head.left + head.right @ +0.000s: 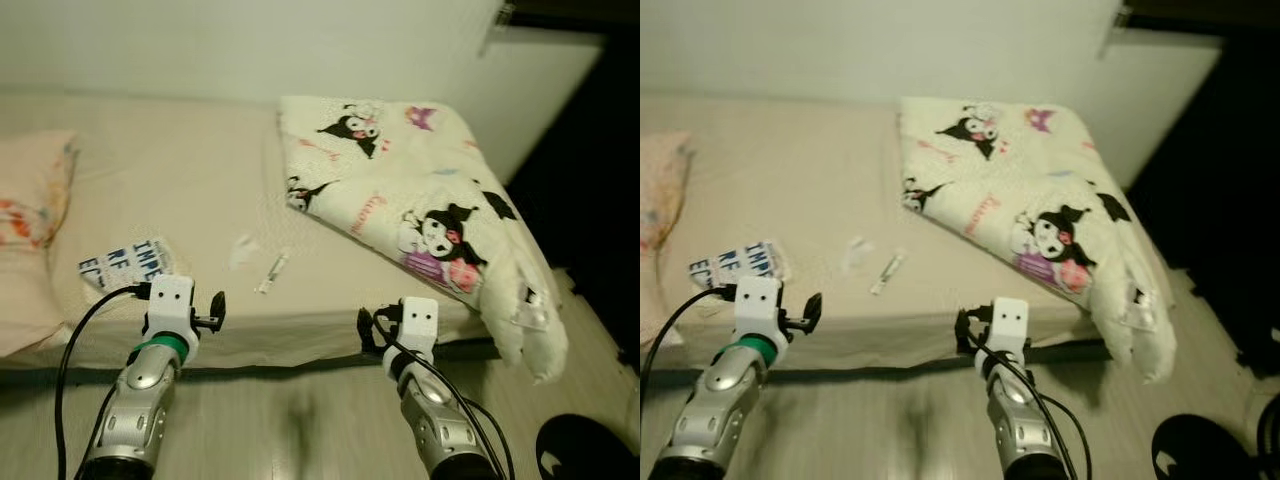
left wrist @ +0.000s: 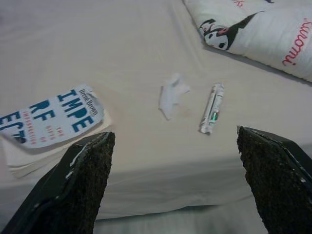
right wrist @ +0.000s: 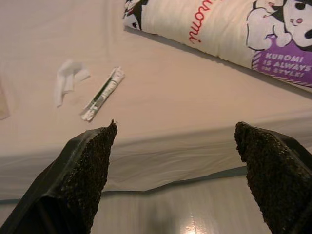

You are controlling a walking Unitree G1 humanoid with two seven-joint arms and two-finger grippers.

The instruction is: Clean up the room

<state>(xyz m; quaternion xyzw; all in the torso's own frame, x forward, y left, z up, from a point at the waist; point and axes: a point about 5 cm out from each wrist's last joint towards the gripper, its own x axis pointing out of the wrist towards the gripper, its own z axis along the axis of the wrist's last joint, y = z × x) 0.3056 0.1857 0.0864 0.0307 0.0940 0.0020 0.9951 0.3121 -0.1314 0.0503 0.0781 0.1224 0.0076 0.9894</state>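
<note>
Left wrist view frames a crumpled tissue (image 2: pixel 171 94) and wrapper (image 2: pixel 211 108) beside the book (image 2: pixel 51 117) on the bed (image 1: pixel 190 180); I hold both grippers (image 1: pixel 185 310) (image 1: pixel 395 328) spread wide, empty, short of its edge, ready to reach.

Bed (image 1: pixel 200 170) at 12 o'clock, pillow (image 1: pixel 30 230) on it at 10 o'clock, book (image 1: pixel 125 262) just right of pillow, crumpled tissue (image 1: pixel 242 250) and wrapper (image 1: pixel 272 270) side by side mid-bed, folded blanket (image 1: pixel 420 210) at 2 o'clock overhanging the bed's right edge
</note>
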